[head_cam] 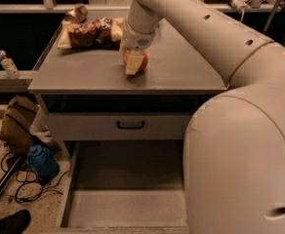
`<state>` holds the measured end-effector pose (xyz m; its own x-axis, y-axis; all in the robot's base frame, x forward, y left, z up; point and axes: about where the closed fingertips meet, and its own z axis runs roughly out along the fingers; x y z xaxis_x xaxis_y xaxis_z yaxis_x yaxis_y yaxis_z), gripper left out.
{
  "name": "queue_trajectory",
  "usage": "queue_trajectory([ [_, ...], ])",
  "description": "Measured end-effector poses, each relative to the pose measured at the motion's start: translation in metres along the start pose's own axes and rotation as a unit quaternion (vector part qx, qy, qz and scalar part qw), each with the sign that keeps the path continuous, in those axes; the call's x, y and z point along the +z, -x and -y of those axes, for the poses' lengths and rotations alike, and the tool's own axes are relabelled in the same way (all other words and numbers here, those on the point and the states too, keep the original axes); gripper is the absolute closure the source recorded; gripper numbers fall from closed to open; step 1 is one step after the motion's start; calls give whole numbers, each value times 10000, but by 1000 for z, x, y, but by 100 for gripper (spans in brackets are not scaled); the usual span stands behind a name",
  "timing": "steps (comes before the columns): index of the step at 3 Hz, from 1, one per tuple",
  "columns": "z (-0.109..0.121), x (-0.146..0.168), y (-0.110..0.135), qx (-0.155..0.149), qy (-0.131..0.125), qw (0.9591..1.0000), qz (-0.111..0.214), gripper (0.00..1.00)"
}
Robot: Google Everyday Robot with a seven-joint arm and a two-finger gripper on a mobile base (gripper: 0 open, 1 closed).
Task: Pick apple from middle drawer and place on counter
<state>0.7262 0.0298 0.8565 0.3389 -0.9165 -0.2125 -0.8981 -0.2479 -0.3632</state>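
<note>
Gripper (134, 62): yours is pinching the apple (142, 61).
Apple: sitting on the counter (84, 72).
Drawer (128, 204): open below.

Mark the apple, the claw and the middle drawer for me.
apple (144, 62): camera view, red right side.
claw (132, 64): camera view, between its fingertips, closed on the apple at the counter (84, 72).
middle drawer (128, 204): camera view, bare grey floor.

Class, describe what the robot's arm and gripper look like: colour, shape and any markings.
The arm is a thick, smooth cream-white tube with rounded joints, small dark holes and a thin seam ring. The gripper, at the apple on the counter, has pale cream fingers under a whitish collar.
</note>
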Motion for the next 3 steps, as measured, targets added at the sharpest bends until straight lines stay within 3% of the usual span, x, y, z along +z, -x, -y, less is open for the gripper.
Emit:
queue_trajectory([
  [1, 0, 0, 0, 0, 0, 10000, 0, 82],
  [3, 0, 0, 0, 0, 0, 10000, 0, 36],
])
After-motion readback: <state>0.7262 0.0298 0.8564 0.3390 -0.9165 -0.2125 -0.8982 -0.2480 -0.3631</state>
